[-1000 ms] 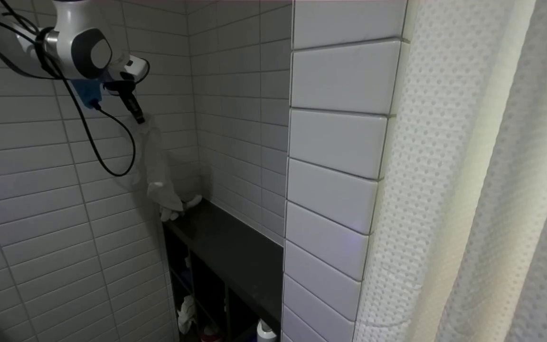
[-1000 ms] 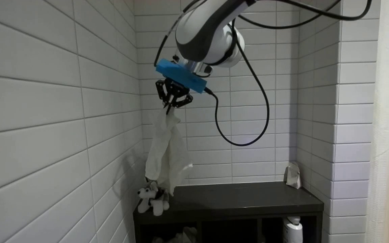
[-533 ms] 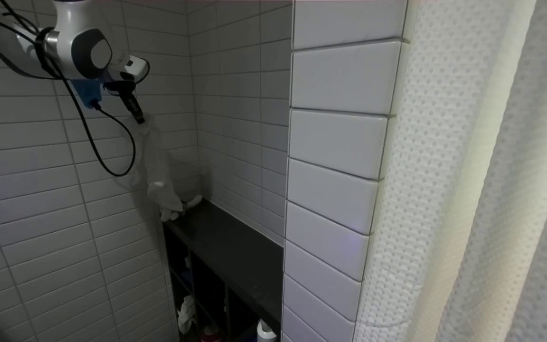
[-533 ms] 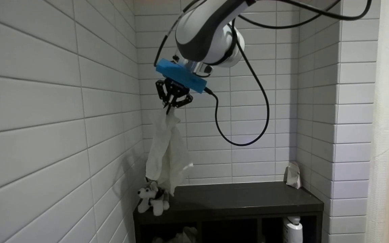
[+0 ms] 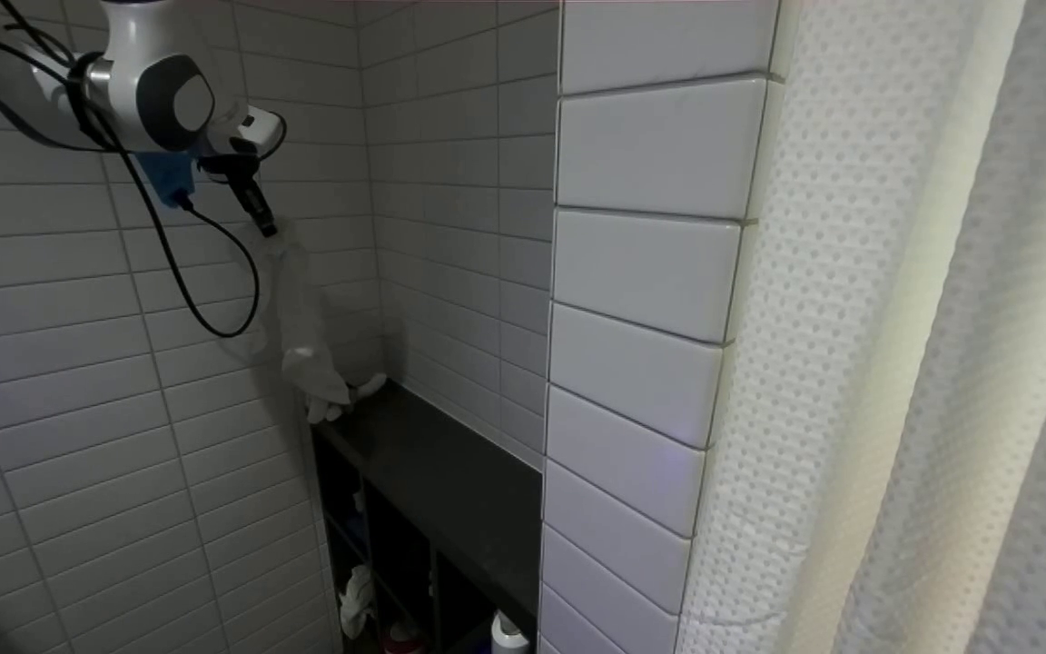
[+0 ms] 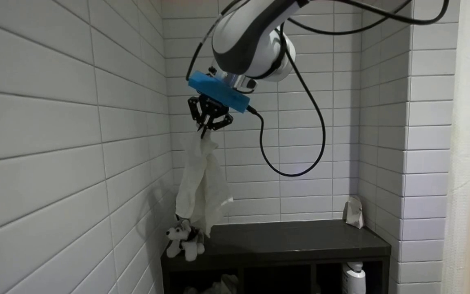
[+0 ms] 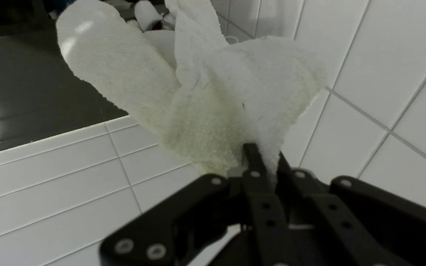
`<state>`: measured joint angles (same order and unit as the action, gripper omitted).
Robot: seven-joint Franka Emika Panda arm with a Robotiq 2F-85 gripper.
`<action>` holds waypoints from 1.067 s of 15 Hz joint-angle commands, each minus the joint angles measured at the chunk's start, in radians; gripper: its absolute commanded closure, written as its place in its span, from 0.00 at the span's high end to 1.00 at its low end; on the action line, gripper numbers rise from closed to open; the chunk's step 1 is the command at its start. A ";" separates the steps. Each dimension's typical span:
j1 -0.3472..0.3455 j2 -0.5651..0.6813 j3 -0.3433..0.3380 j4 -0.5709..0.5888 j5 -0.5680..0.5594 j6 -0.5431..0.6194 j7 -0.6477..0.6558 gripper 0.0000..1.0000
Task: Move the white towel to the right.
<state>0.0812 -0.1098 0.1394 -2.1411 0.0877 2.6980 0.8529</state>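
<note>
The white towel [image 6: 202, 183] hangs in loose folds from my gripper [image 6: 201, 132], at the left end of the dark shelf unit in an exterior view. The gripper is shut on the towel's upper end. The wrist view shows a fold of the towel [image 7: 213, 99] pinched between the two black fingertips [image 7: 266, 157]. The towel [image 5: 300, 336] also hangs below the gripper [image 5: 267, 227] in an exterior view. Its lower edge is just above and beside a grey and white toy dog [image 6: 186, 241], partly in front of or behind it; whether they touch I cannot tell.
The toy stands on the left end of the dark shelf top [image 6: 292, 239]. A pale packet [image 6: 355, 212] stands at its right end. A white bottle [image 6: 354, 279] and crumpled cloth [image 6: 218, 286] are in compartments below. Tiled walls [image 6: 137, 183] close in; a curtain [image 5: 895, 318] hangs outside.
</note>
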 commanded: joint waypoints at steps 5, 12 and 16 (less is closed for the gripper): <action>-0.006 -0.001 -0.009 0.003 0.025 0.004 -0.012 0.02; -0.040 -0.018 -0.089 0.004 0.215 -0.001 -0.101 0.02; -0.069 -0.023 -0.138 0.000 0.311 0.003 -0.156 0.02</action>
<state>0.0286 -0.1125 0.0297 -2.1371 0.3305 2.7026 0.7447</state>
